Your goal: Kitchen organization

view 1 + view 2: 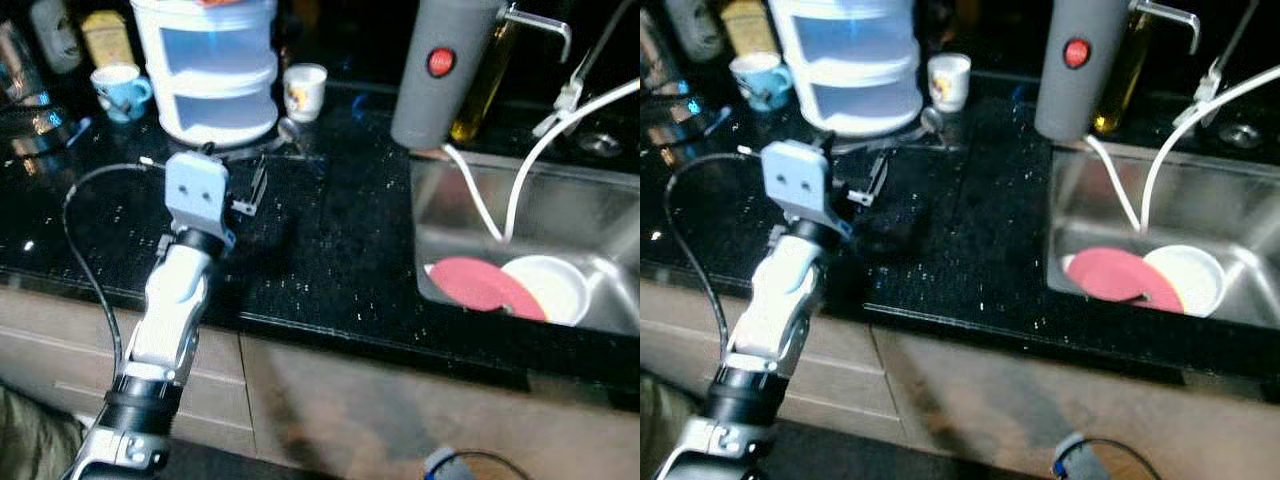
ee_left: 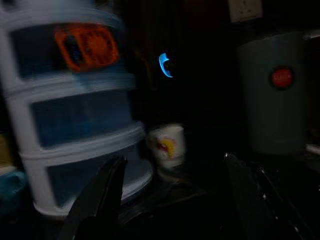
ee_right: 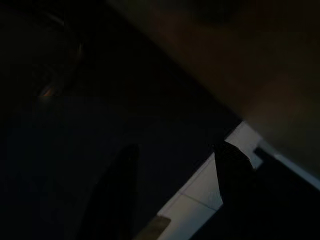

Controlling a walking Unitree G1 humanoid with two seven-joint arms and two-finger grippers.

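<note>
The left gripper (image 1: 240, 170) is hovering over the black counter (image 1: 330, 250), fingers spread wide and empty. The small white cup (image 1: 304, 91) is standing at its 1 o'clock, beside the stacked white container (image 1: 208, 70). The right gripper (image 3: 175, 195) is hanging idle, fingers apart.

Red plate (image 1: 470, 284) overlaps white bowl (image 1: 552, 287) in sink (image 1: 470, 205).

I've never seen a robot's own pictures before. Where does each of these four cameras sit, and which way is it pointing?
Left eye: on the head, looking down at the black counter, sink and left arm.
Right eye: beside it, same scene, slightly shifted.
Left wrist: along the open left gripper, toward the white stacked container and small white cup.
Right wrist: on the idle arm, dark, toward the floor.
Shared: container, cup and grey appliance.
</note>
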